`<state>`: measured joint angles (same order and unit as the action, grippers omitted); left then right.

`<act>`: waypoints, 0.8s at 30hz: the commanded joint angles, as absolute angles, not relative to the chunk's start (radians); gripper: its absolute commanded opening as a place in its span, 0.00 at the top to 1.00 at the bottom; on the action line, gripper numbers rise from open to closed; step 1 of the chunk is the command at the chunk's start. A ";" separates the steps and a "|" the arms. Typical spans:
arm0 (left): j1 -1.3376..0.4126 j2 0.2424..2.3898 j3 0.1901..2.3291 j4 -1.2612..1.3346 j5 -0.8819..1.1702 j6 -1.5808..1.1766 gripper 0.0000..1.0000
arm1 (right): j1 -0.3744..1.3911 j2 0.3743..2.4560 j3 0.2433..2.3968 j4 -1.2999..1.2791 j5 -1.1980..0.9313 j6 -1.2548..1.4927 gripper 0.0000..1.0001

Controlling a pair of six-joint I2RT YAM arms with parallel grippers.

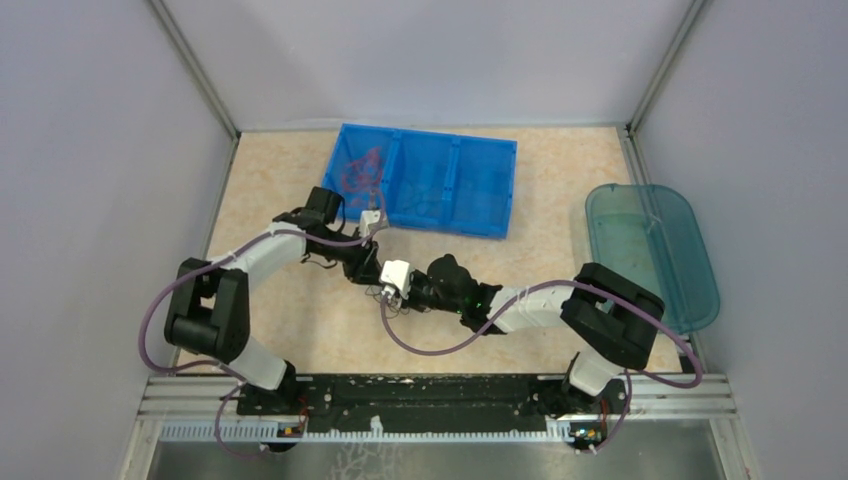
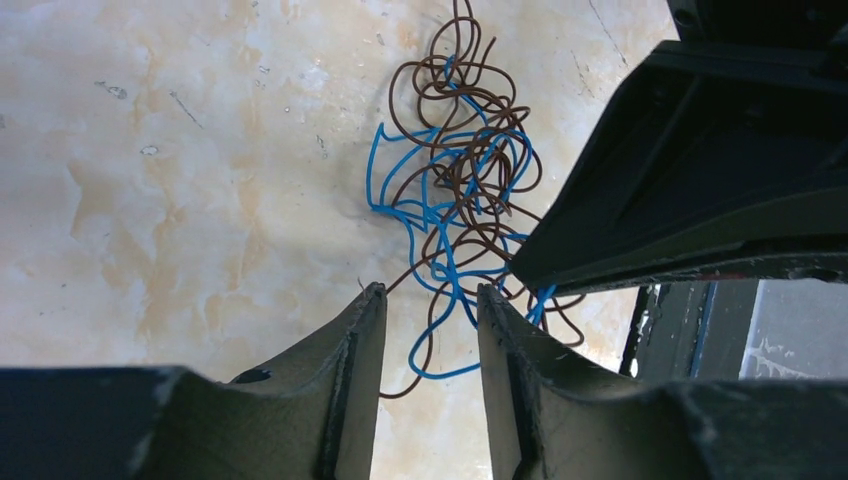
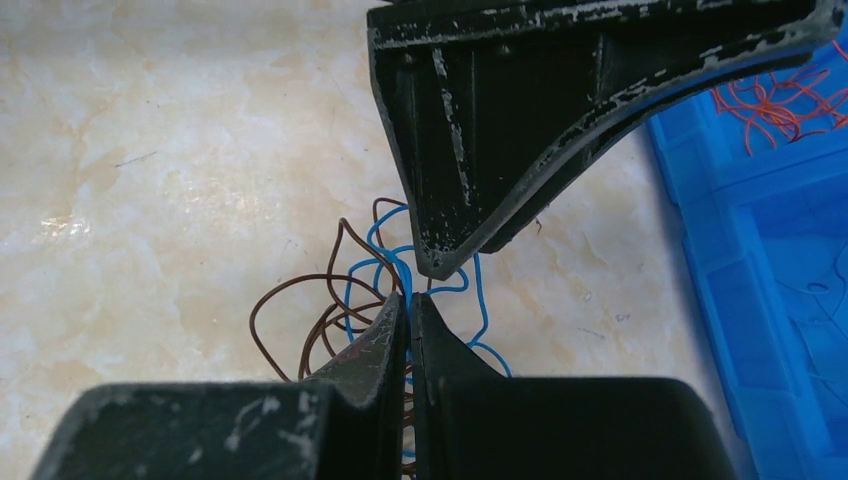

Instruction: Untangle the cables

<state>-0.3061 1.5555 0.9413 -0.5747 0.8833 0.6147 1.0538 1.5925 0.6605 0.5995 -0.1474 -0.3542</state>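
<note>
Closed tight with the right end effector point(image 3: 410, 300) on strands of the cables point(image 3: 330, 320), clump bunched right at its tips over the surface point(image 3: 150, 200). Opposite, tip to tip: left end effector point(image 2: 430, 295) part-open around stray loops. Likely featherlight, springy, snag-prone; best pinched on one blue loop. Beyond, orange strands point(image 3: 775, 100) in the bin point(image 3: 720, 260).

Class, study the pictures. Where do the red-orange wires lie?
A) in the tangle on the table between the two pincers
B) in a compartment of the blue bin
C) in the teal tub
B: the red-orange wires sit in the blue bin's left end compartment; the tangle on the table shows only blue and brown strands.
</note>
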 commanded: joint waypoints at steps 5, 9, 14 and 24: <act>-0.314 1.595 0.978 -0.510 0.891 0.597 0.80 | 1.062 1.561 0.655 0.668 -0.162 -0.336 1.00; -0.314 1.555 1.006 -0.543 0.846 0.639 0.99 | 1.062 1.555 0.652 0.663 -0.166 -0.322 1.00; -0.316 1.466 1.046 -0.605 0.783 0.688 1.00 | 1.062 1.537 0.645 0.640 -0.158 -0.302 1.00; -0.331 1.245 1.145 -0.770 0.806 0.700 1.00 | 1.062 1.432 0.594 0.598 -0.054 -0.193 0.63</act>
